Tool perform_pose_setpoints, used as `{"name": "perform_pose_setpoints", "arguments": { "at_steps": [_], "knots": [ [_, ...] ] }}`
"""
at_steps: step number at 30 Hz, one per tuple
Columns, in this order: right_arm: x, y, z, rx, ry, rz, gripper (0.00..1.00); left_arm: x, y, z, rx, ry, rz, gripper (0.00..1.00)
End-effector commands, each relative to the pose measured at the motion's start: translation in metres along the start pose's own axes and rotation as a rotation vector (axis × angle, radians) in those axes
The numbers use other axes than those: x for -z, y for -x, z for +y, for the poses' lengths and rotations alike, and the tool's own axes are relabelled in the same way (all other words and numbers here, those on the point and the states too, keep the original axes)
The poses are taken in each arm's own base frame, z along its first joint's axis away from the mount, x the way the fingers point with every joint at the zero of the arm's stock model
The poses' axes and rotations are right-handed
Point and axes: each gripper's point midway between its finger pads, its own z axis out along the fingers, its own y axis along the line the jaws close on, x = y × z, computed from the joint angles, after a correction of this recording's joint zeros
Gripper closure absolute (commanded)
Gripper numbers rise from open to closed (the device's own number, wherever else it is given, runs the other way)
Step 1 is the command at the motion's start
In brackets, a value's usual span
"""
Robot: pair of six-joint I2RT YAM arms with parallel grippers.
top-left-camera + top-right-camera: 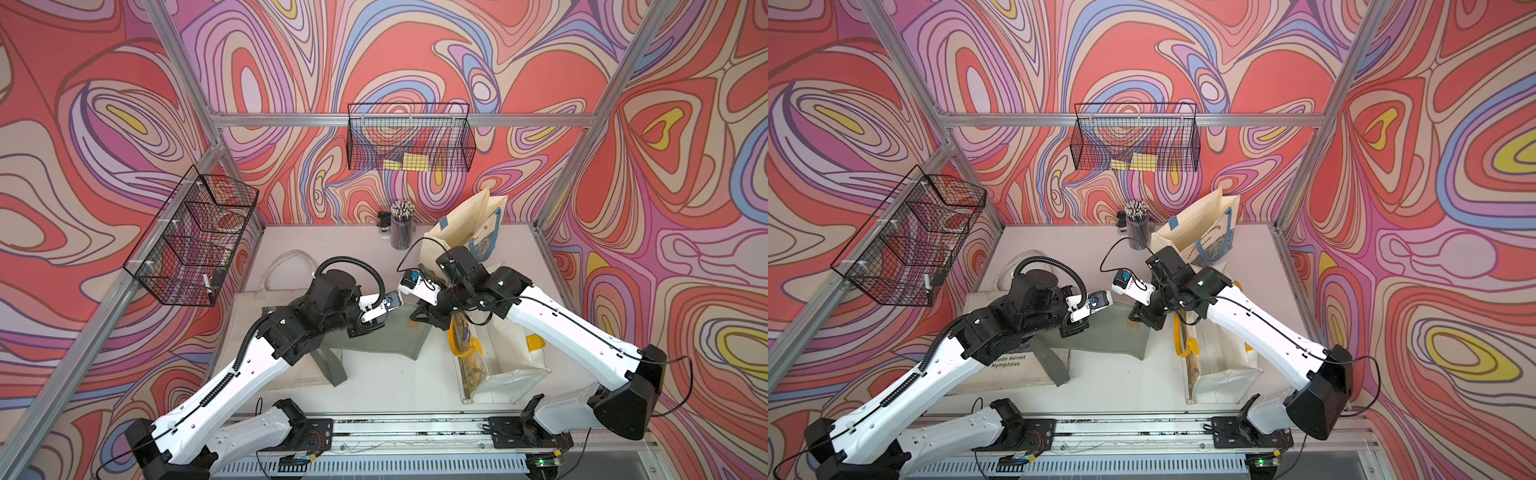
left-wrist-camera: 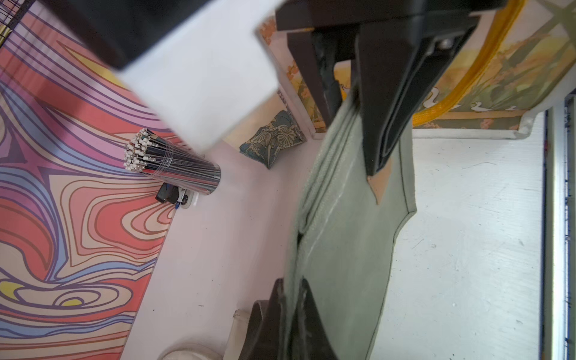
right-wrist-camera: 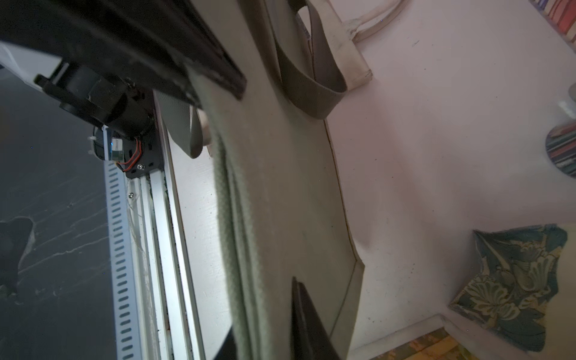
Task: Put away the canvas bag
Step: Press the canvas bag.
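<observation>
While both arms reach in over the white table (image 1: 395,386), a green canvas bag (image 1: 374,332) lies spread at the table's middle, with its upper rim held up between the two grippers. The left gripper (image 2: 290,324) has its jaws pressed together on that rim, pinching the cloth. The right gripper (image 3: 268,336) sits further along the same rim, one jaw on each side and a thick fold of cloth between them; whether they press on it cannot be told. The bag's grey handle (image 1: 332,365) trails toward the near edge, over a white bag (image 1: 249,332) lying flat on the robot's left. On the right lies a cream bag with yellow handles (image 1: 511,353). Behind it another cream bag with blue handles (image 1: 465,224) stands upright, beside a cup of pencils (image 1: 402,226). Black wire baskets hang on the back wall (image 1: 409,141) and the left wall (image 1: 195,237).
</observation>
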Motion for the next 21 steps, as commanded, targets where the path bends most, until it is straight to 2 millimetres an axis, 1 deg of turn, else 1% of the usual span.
{"name": "perform_pose_setpoints", "arguments": {
  "at_steps": [1,2,6,10,14,18,21],
  "knots": [
    [0.011,0.016,0.007,0.02,0.024,-0.098,0.63,0.025,0.028,0.005,-0.005,0.01,-0.119,1.0],
    [0.013,0.016,0.008,0.011,0.036,-0.103,0.6,0.03,0.032,0.006,-0.003,0.006,-0.13,1.0],
    [0.021,0.016,0.007,-0.012,0.054,-0.167,0.55,0.048,0.042,0.009,-0.004,0.016,-0.172,1.0],
    [0.035,0.021,0.005,-0.029,0.059,-0.257,0.52,0.064,0.043,0.016,0.015,0.045,-0.21,1.0],
    [0.046,0.028,0.009,-0.019,0.085,-0.325,0.52,0.079,0.046,0.022,0.051,0.062,-0.26,1.0],
    [0.046,0.039,0.011,-0.014,0.124,-0.368,0.53,0.082,0.05,0.023,0.065,0.06,-0.283,1.0],
    [0.045,0.043,0.009,-0.008,0.123,-0.383,0.58,0.082,0.052,0.024,0.068,0.063,-0.291,1.0]
  ]
}}
